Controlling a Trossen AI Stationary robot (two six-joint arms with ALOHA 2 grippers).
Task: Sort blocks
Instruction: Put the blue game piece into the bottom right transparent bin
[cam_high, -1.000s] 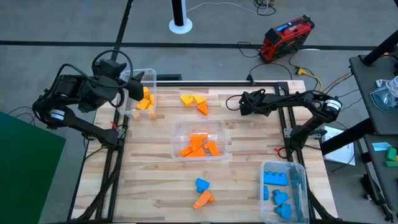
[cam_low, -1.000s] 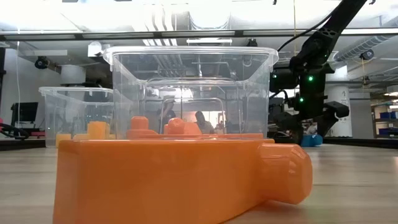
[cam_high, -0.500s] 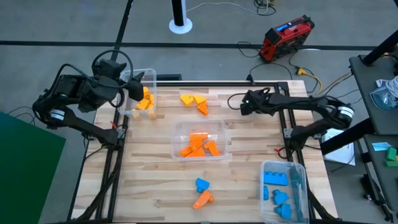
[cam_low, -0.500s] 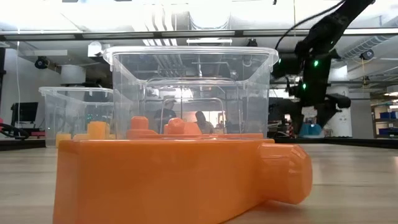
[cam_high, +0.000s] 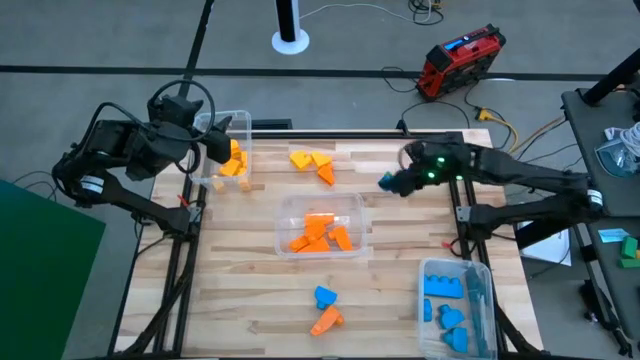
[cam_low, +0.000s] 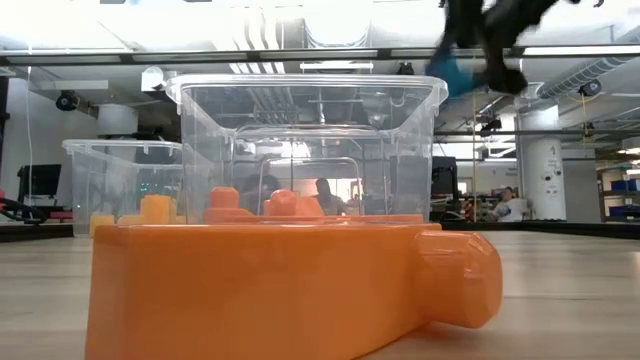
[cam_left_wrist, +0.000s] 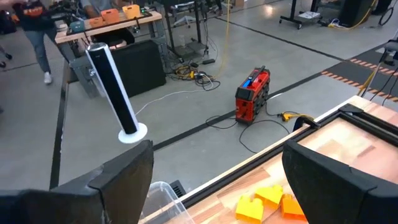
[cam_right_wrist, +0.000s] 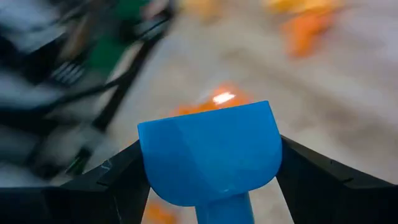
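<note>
Your left tool (cam_high: 213, 140) waits with its fingers wide apart over the far-left bin (cam_high: 243, 125). Your right tool (cam_high: 388, 183) is clamped on a blue block (cam_right_wrist: 210, 152), raised above the desk (cam_high: 240, 280) right of the middle bin (cam_high: 355, 203). The bin of blue blocks (cam_high: 478, 272) lies toward the near right corner, so the carry likely runs that way.

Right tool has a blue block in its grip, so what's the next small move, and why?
Probably carry it toward the bin of blue blocks at the table's near right corner. The right tool holds a blue block in the air, and that bin holds only blue pieces.
</note>
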